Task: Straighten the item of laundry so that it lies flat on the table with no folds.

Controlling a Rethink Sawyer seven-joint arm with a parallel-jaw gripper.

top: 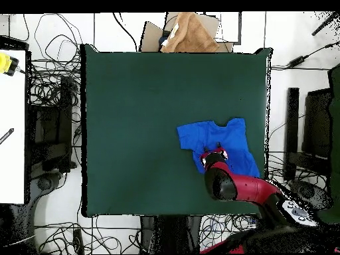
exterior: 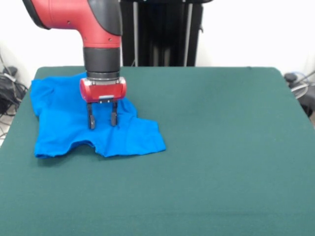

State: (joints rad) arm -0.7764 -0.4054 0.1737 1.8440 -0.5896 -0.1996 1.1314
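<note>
The item of laundry point(exterior: 64, 115) is a bright blue T-shirt lying rumpled and partly folded at the left of the table point(exterior: 221, 147) in the front view. No lettering shows on it. In the overhead view the shirt point(top: 222, 138) lies near the right edge of the table point(top: 146, 119). My gripper point(exterior: 102, 120) hangs open over the middle of the shirt, its two dark fingers point(exterior: 91, 120) pointing down at the cloth with nothing between them. In the overhead view the gripper point(top: 214, 157) sits over the shirt's middle.
Cables and dark equipment point(exterior: 10, 88) lie beyond the table's left edge in the front view. A brown cardboard box point(top: 189, 33) stands past the top edge in the overhead view, and a white bench point(top: 12, 126) runs along the left.
</note>
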